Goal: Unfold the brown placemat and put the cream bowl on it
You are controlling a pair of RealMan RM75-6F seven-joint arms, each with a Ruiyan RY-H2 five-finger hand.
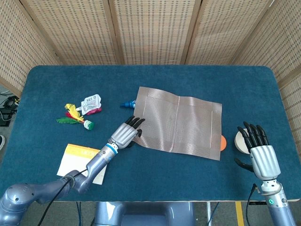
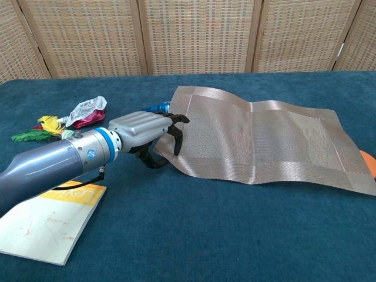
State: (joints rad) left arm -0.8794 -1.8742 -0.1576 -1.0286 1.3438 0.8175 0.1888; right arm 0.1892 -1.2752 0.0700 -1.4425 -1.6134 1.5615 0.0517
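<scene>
Placemat (image 1: 178, 123) lies opened out mid-table, w/ a ripple along the fold line, so unfolding looks about done. Left hand (image 1: 124, 134) pinches its near-left corner. Cream bowl (image 1: 241, 141) sits off the mat's right edge, not yet placed; right hand (image 1: 260, 153) beside it, fingers spread, empty. Booklet (image 2: 44, 220) left of mat: writing unreadable.

- I am working in a staged lab cell: woven rattan screens (image 1: 155, 28) fence the back.
- A blue-carpeted counter (image 1: 188, 80) carries the test props.
</scene>
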